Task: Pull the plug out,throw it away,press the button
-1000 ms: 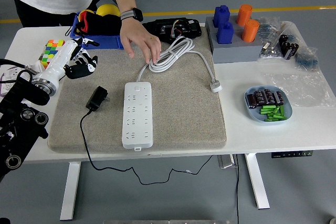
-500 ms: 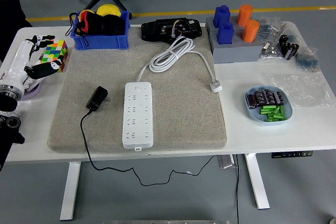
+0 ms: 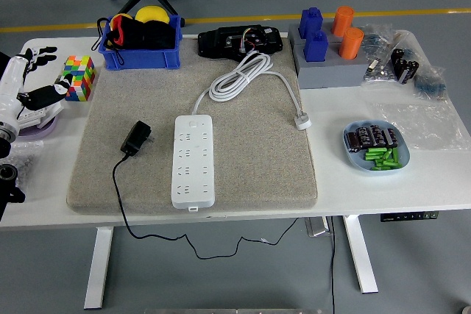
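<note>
The white table [image 3: 441, 182] fills the view, and most of its middle is taken by a grey felt mat [image 3: 250, 167]. Square on that mat lies the white power strip [image 3: 193, 159], long axis running from far to near, its button at the far end, every socket bare. Its white cable [image 3: 239, 79] loops in a coil at the mat's far side and trails off to a white plug head [image 3: 302, 120] resting near the mat's right edge.

Just left of the strip, apart from it, sits the black plug [image 3: 136, 139] (an adapter block, lying on the mat, not in any socket), and its thin black cord [image 3: 118, 196] runs toward the near edge and drops off below the table.

Along the far side: a blue bin [image 3: 140, 55] holding yellow and black items, a black device [image 3: 239, 40] beside it, then a grey block [image 3: 327, 71] carrying two blue and two orange pieces. To the right, a light blue dish [image 3: 375, 163] with dark and green small parts, and clear bags [image 3: 423, 71] beyond it.

Far left, a colourful cube [image 3: 79, 77] stands on the table. And right at the left edge, the left hand [image 3: 33, 90], white forearm, dark fingers loosely spread and holding nothing, hovers over a pale purple object, well apart from the plug and the strip.
</note>
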Motion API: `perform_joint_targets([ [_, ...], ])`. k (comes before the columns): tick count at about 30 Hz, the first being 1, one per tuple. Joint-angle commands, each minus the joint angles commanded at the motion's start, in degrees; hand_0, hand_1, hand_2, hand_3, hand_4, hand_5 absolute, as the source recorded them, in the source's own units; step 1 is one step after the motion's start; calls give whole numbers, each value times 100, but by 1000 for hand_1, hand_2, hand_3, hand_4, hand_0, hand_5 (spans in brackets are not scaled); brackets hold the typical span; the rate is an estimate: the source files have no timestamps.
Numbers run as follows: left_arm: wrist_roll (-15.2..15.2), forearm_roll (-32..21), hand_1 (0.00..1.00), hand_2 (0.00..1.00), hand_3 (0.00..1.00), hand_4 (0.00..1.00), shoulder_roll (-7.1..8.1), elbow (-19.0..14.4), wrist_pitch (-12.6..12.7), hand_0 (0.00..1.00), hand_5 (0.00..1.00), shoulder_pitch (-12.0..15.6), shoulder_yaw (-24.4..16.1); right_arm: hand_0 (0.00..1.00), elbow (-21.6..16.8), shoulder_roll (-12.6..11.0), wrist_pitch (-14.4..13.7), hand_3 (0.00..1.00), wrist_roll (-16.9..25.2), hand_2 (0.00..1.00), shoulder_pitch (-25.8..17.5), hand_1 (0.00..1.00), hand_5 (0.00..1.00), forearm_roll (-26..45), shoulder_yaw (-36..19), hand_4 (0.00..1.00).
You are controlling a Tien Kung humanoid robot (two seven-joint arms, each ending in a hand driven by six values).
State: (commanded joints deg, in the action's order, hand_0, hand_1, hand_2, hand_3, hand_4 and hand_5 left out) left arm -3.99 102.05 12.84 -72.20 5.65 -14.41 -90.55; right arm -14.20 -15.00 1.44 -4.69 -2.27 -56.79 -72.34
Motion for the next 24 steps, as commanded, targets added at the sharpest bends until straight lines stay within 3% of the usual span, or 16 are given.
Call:
perform_joint_targets([
  [9, -9, 24, 804, 764, 806, 672, 41, -17, 24, 837, 167, -12, -261, 728, 5, -14, 9, 644, -5, 657, 137, 679, 597, 29, 103, 746],
  [14, -32, 27, 803, 764, 812, 669, 103, 66, 6, 837, 189, -101, -126, 728, 2, -33, 6, 644, -3, 658, 156, 679, 597, 54, 144, 746],
  [24, -29, -16, 804, 764, 829, 667, 113, -14, 10, 837, 215, 86, -125, 728, -1, -21, 7, 645, -2, 658, 31, 679, 597, 11, 94, 746],
])
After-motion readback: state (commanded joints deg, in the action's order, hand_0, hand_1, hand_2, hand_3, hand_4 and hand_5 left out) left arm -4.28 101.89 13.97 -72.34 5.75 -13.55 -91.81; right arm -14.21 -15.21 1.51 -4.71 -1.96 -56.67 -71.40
